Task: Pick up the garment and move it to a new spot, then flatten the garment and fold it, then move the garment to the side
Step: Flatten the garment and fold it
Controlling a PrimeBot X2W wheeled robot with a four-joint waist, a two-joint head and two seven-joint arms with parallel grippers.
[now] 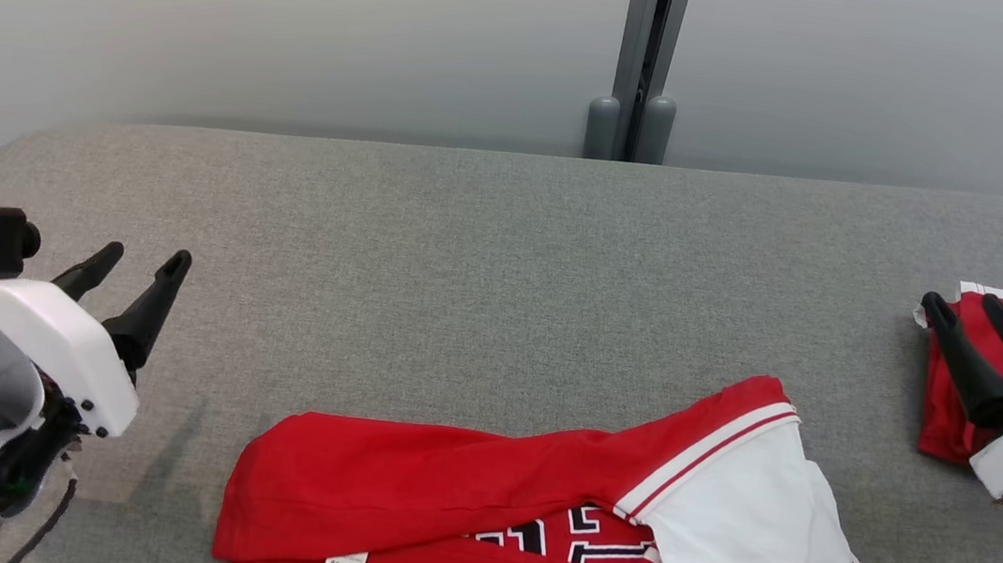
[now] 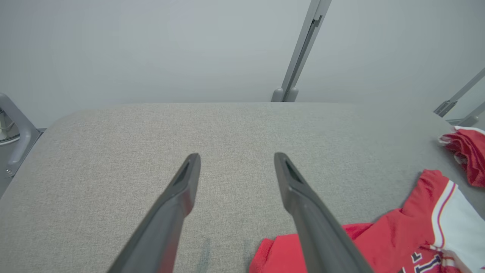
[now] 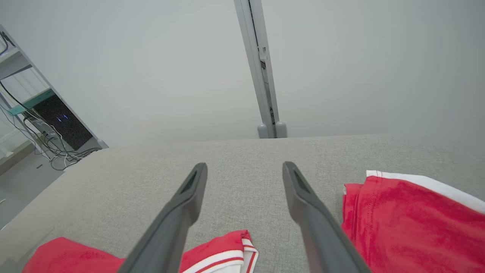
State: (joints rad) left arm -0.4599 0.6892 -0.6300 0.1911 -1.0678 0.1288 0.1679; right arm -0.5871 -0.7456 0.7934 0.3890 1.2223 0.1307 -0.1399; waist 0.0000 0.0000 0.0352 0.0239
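**gripfan:** head view first; where was the garment (image 1: 402, 487)?

**foldbot_77:** lying crumpled at the near edge of the grey surface (image 1: 506, 244); red, with a white sleeve flopped over on its right side and dark numbers peeking out of a fold; left claw (image 1: 147, 254) hung off to the left of it, well apart, fingers spread with nothing in them; right claw (image 1: 961, 301) was at the far right, also spread and empty, its fingers over a second red piece (image 1: 939, 416) with white trim that lay apart from the garment

**gripfan:** left wrist view?

**foldbot_77:** left claw (image 2: 237, 155) wide open above bare surface (image 2: 113, 151); garment (image 2: 379, 242) sat in the lower right corner, partly behind the right-hand finger; second red piece (image 2: 466, 151) was bunched at the right edge; a grey post (image 2: 299, 57) stood against the pale wall (image 2: 151, 45) behind

**gripfan:** and the right wrist?

**foldbot_77:** right claw (image 3: 245, 165) was released too, just grey surface (image 3: 242, 151) between its fingers; a bit of garment (image 3: 223, 244) with the striped cuff showed at the bottom; second red piece (image 3: 409, 220) lay just beside the right-hand finger, couldn't tell if it touched; a shelf (image 3: 26, 102) with tangled cables was off to the left
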